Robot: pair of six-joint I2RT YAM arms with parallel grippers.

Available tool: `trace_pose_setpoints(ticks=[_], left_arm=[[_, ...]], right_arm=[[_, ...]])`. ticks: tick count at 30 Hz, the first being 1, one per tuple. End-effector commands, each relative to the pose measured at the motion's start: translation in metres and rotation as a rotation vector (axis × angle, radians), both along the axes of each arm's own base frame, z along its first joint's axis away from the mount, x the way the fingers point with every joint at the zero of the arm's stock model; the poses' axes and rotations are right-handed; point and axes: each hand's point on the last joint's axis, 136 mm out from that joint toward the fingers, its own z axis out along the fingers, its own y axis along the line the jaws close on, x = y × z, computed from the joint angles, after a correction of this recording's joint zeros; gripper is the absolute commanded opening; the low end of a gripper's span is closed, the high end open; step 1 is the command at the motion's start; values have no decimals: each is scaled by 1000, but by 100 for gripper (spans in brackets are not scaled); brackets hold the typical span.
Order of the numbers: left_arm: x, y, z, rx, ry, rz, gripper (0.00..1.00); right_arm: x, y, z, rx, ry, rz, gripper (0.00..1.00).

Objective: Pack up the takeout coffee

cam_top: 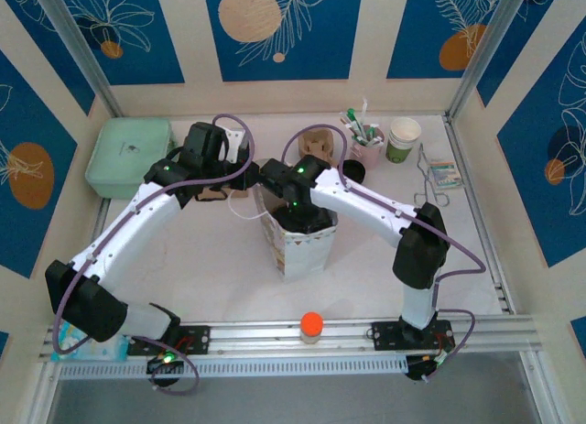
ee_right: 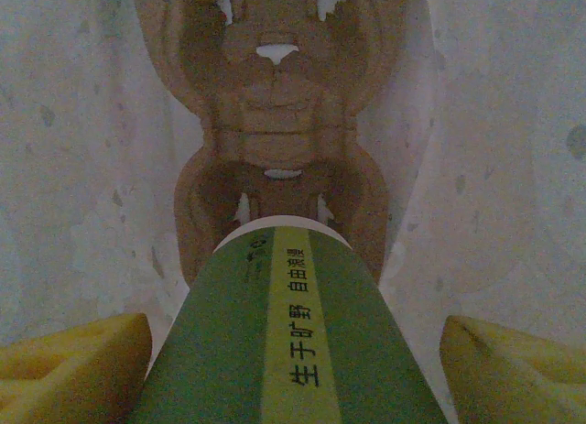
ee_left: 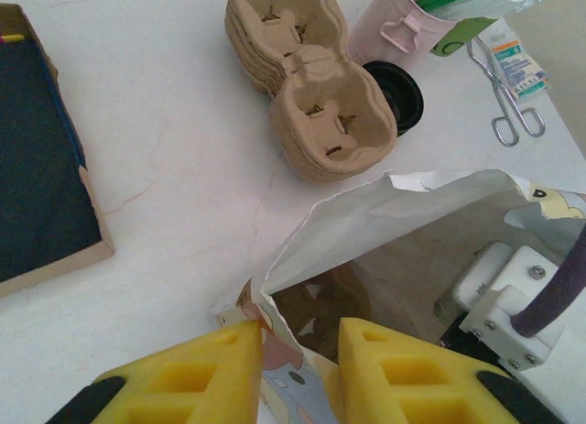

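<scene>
The takeout coffee [ee_right: 293, 342], green-banded with black lettering, hangs inside the white paper bag [cam_top: 302, 250], its base over the near cell of a brown pulp carrier [ee_right: 279, 122] on the bag's floor. My right gripper [ee_right: 293, 369] reaches down into the bag, shut on the cup, a yellow finger [ee_right: 73, 360] on each side. The cup's lid is hidden. In the left wrist view my left gripper [ee_left: 300, 351] stands part open around the bag's printed rim [ee_left: 275, 314] and the mouth is wide. The right wrist [ee_left: 513, 296] shows inside the bag.
A stack of pulp carriers [ee_left: 311, 85] and a loose black lid [ee_left: 398, 90] lie behind the bag. A pink holder [cam_top: 366, 145], a lidless cup [cam_top: 403, 138] and tongs [cam_top: 430, 181] stand back right. A mint box [cam_top: 128, 154] sits back left, an orange-capped bottle [cam_top: 311, 326] at the front rail.
</scene>
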Motion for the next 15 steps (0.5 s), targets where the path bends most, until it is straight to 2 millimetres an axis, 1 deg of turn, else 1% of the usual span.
trace_pose_setpoints(ticks=[1, 15], left_arm=[[-6, 2, -3, 23, 13, -7, 28], [-7, 1, -5, 27, 18, -8, 28]], right_arm=[[-4, -7, 7, 12, 2, -16, 49], [-4, -7, 3, 18, -3, -11, 49]])
